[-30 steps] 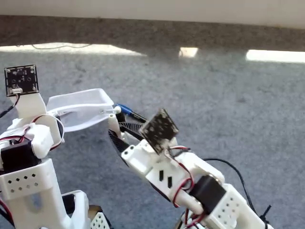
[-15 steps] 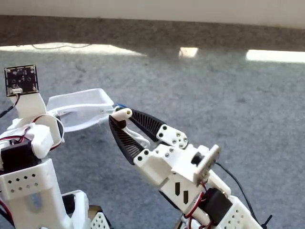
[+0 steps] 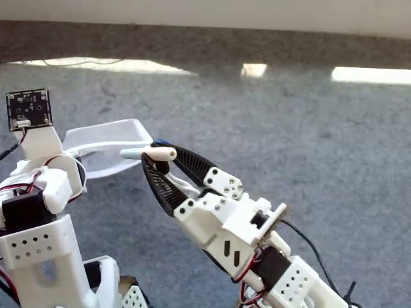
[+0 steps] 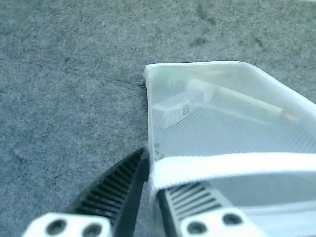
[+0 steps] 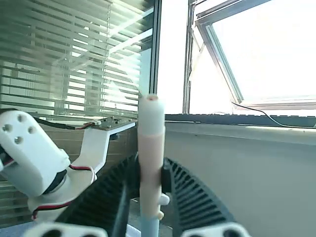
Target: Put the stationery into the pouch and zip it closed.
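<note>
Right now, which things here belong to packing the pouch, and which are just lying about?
Part of the job: pouch, its rim pinched in the left hand; pen, gripped in the right hand; stationery already inside the pouch.
Just lying about: thin cable along the far edge of the grey table.

Daylight blazes through the window, leaving sunlit strips across the dim table
</note>
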Motion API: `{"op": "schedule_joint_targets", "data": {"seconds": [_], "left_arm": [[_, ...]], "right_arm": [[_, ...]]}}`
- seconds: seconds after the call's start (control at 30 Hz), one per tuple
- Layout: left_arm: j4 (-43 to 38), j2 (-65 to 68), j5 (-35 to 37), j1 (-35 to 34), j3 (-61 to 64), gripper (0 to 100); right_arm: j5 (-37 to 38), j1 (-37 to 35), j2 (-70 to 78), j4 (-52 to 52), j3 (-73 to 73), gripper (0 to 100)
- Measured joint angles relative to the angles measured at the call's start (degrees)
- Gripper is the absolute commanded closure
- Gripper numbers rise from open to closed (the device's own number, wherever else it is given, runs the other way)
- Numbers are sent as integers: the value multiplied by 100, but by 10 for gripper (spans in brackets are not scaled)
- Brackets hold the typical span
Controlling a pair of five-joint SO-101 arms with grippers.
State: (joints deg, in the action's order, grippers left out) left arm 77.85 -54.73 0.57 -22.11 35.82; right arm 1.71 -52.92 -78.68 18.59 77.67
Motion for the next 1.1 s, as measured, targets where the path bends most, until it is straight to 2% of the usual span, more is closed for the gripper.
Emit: {"op": "schedule_joint_targets", "data": {"seconds": [0.37, 0.47, 0.63, 1.1], "left_arm": [[-18, 0, 0, 0, 0, 993], [-18, 0, 0, 0, 0, 993], [-18, 0, 0, 0, 0, 993], [-18, 0, 0, 0, 0, 993]], "right_arm": [[-9, 0, 1916, 985, 0, 992], [-9, 0, 2163, 1002, 0, 967], [-9, 0, 2242, 1002, 0, 818], [-9, -492, 2242, 299, 0, 818]]}}
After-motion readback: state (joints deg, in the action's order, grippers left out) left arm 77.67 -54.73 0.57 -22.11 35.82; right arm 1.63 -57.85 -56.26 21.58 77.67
